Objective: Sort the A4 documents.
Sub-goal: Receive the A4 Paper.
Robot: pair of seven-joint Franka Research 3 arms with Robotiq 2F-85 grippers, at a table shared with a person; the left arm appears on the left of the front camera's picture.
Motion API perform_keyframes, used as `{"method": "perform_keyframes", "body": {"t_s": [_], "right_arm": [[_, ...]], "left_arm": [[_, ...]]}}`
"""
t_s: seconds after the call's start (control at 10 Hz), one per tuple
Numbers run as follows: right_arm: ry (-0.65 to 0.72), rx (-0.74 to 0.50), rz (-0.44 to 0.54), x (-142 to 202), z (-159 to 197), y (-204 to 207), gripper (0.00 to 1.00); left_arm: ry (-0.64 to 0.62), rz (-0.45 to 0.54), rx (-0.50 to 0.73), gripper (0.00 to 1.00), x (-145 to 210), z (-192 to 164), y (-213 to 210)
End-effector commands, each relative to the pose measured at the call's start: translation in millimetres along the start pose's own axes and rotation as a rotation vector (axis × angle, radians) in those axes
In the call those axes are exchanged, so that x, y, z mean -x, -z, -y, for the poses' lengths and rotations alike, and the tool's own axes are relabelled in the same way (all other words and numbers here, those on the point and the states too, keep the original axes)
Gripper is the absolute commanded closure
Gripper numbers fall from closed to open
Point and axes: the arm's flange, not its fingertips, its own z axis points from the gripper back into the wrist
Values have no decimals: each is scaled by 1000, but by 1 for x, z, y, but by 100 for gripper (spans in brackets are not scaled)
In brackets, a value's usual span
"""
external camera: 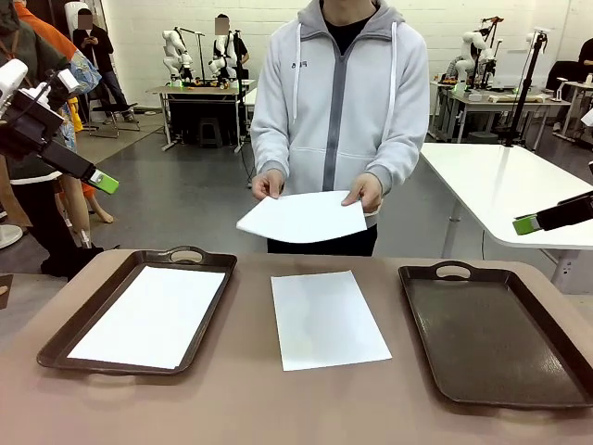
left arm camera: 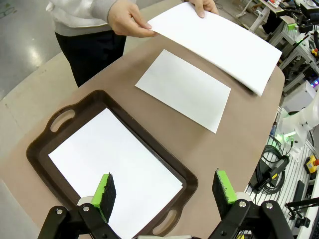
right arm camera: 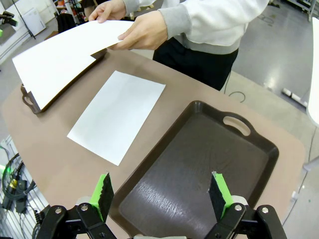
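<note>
One A4 document lies inside the left dark brown tray. A second sheet rests flat on the table between the trays. The person at the far side holds a third sheet in both hands above the table's far edge. My left gripper hovers high at the left, open and empty; from its wrist, the left gripper looks down on the filled tray. My right gripper hangs at the right, open; the right gripper is above the empty right tray.
The right tray holds nothing. The person's hands are over the far table edge. A white table stands behind at the right. Bare brown tabletop lies in front of the middle sheet.
</note>
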Motion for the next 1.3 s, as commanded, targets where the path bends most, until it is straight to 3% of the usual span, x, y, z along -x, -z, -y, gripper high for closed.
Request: {"method": "perform_keyframes", "body": {"t_s": [0.0, 1.2], "right_arm": [[2, -8, 2, 0, 0, 2, 0], [2, -8, 2, 0, 0, 2, 0]], "left_arm": [[7, -1, -5, 0, 0, 0, 0], [7, -1, -5, 0, 0, 0, 0]]}}
